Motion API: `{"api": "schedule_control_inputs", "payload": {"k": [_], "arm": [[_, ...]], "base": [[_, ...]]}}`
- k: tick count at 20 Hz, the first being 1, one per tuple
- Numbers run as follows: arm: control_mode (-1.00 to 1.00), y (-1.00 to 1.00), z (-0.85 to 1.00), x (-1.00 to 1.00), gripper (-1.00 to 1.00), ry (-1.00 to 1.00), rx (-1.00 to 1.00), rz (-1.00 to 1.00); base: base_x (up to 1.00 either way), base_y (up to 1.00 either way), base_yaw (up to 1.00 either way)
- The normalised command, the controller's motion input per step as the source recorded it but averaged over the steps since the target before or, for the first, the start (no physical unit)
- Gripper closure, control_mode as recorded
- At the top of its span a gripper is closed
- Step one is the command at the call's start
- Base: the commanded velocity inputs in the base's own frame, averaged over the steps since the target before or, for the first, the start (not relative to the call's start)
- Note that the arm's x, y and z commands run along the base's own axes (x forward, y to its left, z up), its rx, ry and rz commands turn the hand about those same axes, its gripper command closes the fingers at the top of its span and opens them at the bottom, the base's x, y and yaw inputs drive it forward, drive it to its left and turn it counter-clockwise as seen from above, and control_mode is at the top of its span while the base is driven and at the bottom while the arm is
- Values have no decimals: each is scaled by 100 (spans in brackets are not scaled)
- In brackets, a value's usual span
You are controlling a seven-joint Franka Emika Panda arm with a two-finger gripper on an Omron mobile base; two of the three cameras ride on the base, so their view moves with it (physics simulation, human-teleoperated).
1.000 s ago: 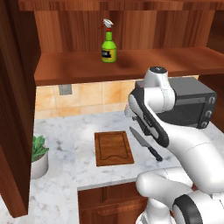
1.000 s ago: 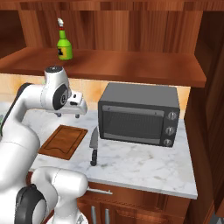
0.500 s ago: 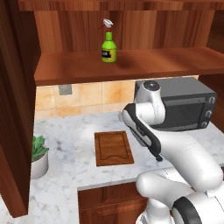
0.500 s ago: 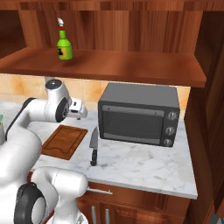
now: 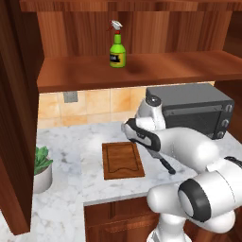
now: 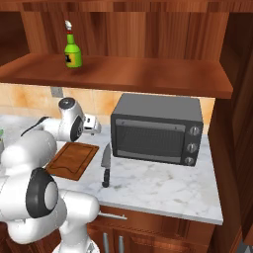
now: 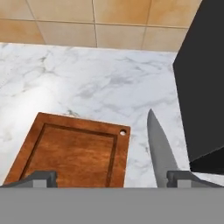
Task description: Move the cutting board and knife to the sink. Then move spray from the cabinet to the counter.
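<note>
The brown cutting board (image 5: 123,159) (image 6: 74,160) (image 7: 74,153) lies flat on the white marble counter (image 5: 66,142). Just right of it lies the knife (image 6: 105,165), with its grey blade (image 7: 159,151) pointing toward the tiled wall and its black handle (image 5: 166,165) toward the front. My gripper (image 7: 112,178) hangs low over the board's right edge and the knife, open wide and holding nothing. The green spray (image 5: 117,52) (image 6: 72,48) stands upright on the cabinet shelf (image 5: 142,71). The sink is out of view.
A dark toaster oven (image 5: 189,108) (image 6: 155,128) (image 7: 205,87) stands close to the right of the knife. A potted plant (image 5: 41,165) sits at the counter's left. A tall wooden panel (image 5: 14,118) borders the left side. The tiled wall has an outlet (image 5: 71,97).
The arm has folded down and to the left, bringing the open hand from higher up, left of the toaster oven, to low over the board and knife. Board, knife and spray have not moved.
</note>
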Motion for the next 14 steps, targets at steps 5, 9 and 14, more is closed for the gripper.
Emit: {"api": "schedule_control_inputs", "payload": {"k": [5,9,14], "arm": [[-100,23,-31,65,-100,0,0,0],[-100,17,-34,66,-100,0,0,0],[-100,12,-36,49,-100,0,1,0]], "base": [[0,0,0],[0,0,0],[0,0,0]]}}
